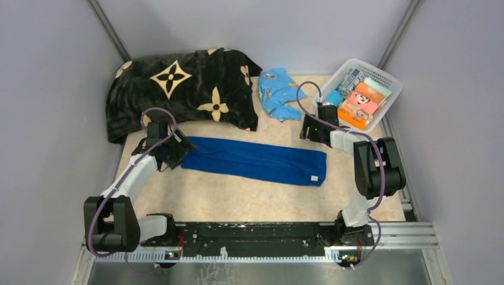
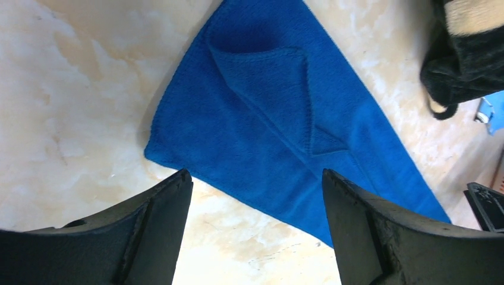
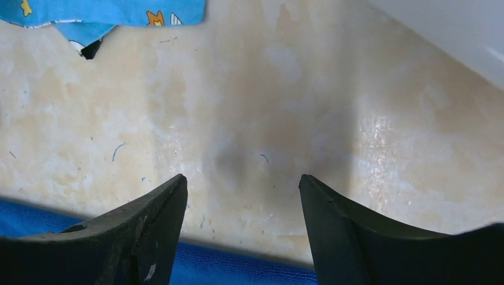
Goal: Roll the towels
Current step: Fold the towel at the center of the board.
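A large royal-blue towel (image 1: 255, 160) lies flat on the table as a long folded strip, running left to right. My left gripper (image 1: 174, 152) hovers at its left end, open. In the left wrist view the towel (image 2: 267, 119) shows a folded-over corner, and the left gripper (image 2: 257, 178) holds nothing. My right gripper (image 1: 310, 128) is open over bare table just behind the towel's right part. In the right wrist view the right gripper (image 3: 242, 178) frames bare tabletop, with the towel's edge (image 3: 238, 270) below it.
A black blanket with cream flowers (image 1: 178, 89) is heaped at the back left. Beside it lies a crumpled light-blue printed cloth (image 1: 279, 92). A white basket (image 1: 392, 80) with several rolled cloths stands at the back right, close to the right gripper. Grey walls enclose the table.
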Tool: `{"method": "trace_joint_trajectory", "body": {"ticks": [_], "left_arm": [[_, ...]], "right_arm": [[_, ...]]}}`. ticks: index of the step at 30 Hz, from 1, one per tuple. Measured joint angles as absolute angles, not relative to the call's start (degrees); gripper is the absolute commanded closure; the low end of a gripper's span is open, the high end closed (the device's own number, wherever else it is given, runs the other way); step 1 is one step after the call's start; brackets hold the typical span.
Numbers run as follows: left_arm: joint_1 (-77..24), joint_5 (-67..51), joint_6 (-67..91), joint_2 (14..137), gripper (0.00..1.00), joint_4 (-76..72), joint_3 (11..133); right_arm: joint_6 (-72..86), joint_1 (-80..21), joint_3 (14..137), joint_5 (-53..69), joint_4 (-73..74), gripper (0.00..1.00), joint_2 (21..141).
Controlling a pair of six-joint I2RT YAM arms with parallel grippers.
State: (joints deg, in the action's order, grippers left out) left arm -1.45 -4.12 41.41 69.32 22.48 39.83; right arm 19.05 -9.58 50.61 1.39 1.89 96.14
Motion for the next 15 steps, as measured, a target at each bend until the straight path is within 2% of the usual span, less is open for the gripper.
{"method": "trace_joint_trajectory", "body": {"ticks": [6, 15], "left_arm": [[-1.5, -5.6, 43.8, 73.6, 0.30, 21.5, 43.4], [-6.1, 3.1, 44.3, 84.2, 0.46, 22.7, 53.5]], "right_arm": [[18.9, -9.6, 51.0, 3.1, 2.7, 0.29, 93.8], [19.2, -9.6, 43.4, 4.8, 4.3, 0.29, 75.6]]}}
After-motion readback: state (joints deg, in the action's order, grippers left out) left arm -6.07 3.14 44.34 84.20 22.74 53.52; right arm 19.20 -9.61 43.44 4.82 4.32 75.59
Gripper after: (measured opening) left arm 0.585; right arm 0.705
